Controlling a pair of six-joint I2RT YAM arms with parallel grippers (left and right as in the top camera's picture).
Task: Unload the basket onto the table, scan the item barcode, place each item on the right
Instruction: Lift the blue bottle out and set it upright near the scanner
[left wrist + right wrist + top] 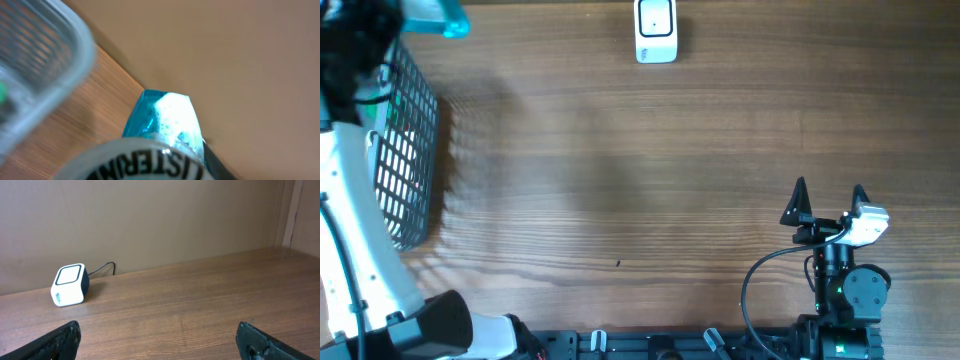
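Note:
My left gripper (150,167) is shut on a blue mouthwash bottle (167,117) whose white label reads LISTERINE. One dark finger (220,167) shows beside the bottle. From overhead the bottle (432,16) pokes out at the top left corner, above the basket's far end. No barcode shows on the bottle. The white scanner (656,30) stands at the table's far edge in the middle, and the right wrist view has the scanner (70,285) at the left by the wall. My right gripper (830,200) rests open near the front right, nothing between its fingers (60,342).
A grey plastic basket (405,160) stands along the left side, and its rim (50,65) is blurred in the left wrist view. The scanner's cable (102,269) runs along the back wall. The left arm's white body (360,240) crosses the front left.

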